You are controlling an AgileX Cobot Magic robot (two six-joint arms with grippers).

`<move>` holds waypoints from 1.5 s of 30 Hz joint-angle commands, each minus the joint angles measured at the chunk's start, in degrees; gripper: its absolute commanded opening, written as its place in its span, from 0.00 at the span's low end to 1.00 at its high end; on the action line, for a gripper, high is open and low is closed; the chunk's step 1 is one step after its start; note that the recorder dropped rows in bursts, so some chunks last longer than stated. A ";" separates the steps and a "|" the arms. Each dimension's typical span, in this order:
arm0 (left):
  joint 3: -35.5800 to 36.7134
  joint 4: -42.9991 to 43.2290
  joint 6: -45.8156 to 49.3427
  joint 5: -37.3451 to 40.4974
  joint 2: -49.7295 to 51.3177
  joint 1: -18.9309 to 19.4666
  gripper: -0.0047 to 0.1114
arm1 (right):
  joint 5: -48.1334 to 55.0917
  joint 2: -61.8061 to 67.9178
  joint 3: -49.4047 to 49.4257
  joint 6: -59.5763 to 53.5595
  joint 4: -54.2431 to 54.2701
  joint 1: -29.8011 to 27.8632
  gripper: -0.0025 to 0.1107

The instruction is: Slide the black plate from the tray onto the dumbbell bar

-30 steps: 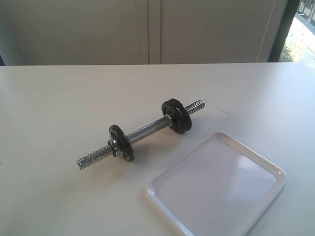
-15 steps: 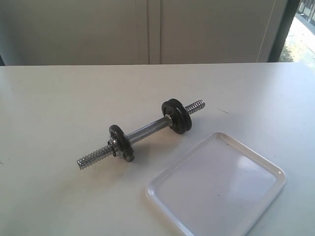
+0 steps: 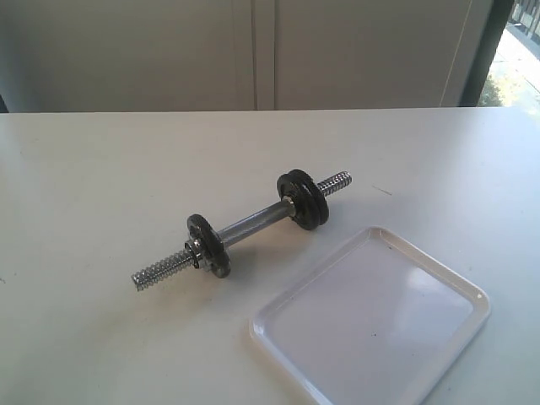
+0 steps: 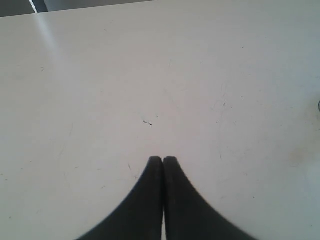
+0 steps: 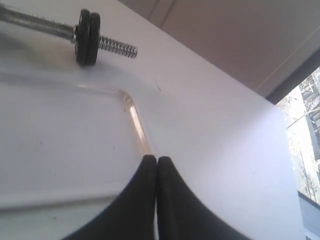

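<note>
Change: nothing has moved; bar, plates and tray lie as they did a second ago.
Left gripper [image 4: 163, 159]: fingers pressed together, holding nothing, over bare table [image 4: 100, 75].
Bar [image 3: 253, 224]: lies slanted on the table, left of the tray.
Left end: one small plate [image 3: 207, 245] on the bar.
Right end: two black plates [image 3: 305, 199] side by side on the bar.
Tray [image 3: 380, 325]: flat on the table, just beside the bar.
Right gripper [image 5: 157, 159]: closed, holding nothing, over the tray's edge.

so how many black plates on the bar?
3 black plates: one near the left end of the dumbbell bar in the exterior view, two together near its right end; tray empty.
</note>
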 commanded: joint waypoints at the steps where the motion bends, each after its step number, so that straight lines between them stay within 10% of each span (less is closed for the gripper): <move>1: 0.17 -0.20 -0.35 -0.14 -0.30 0.27 0.04 | -2.29 -1.59 8.23 -0.46 -4.14 -0.21 0.02; 7: 0.17 -0.20 -0.35 -0.14 -0.30 0.27 0.04 | -18.33 -1.59 8.85 0.16 -16.25 -0.21 0.02; 33: 0.17 -0.20 -0.35 -0.14 -0.30 0.27 0.04 | -18.71 -1.59 8.85 0.41 -18.17 -0.21 0.02; 45: 0.17 -0.20 -0.35 -0.14 -0.30 0.27 0.04 | -14.47 -1.59 8.85 39.87 -16.42 -0.21 0.02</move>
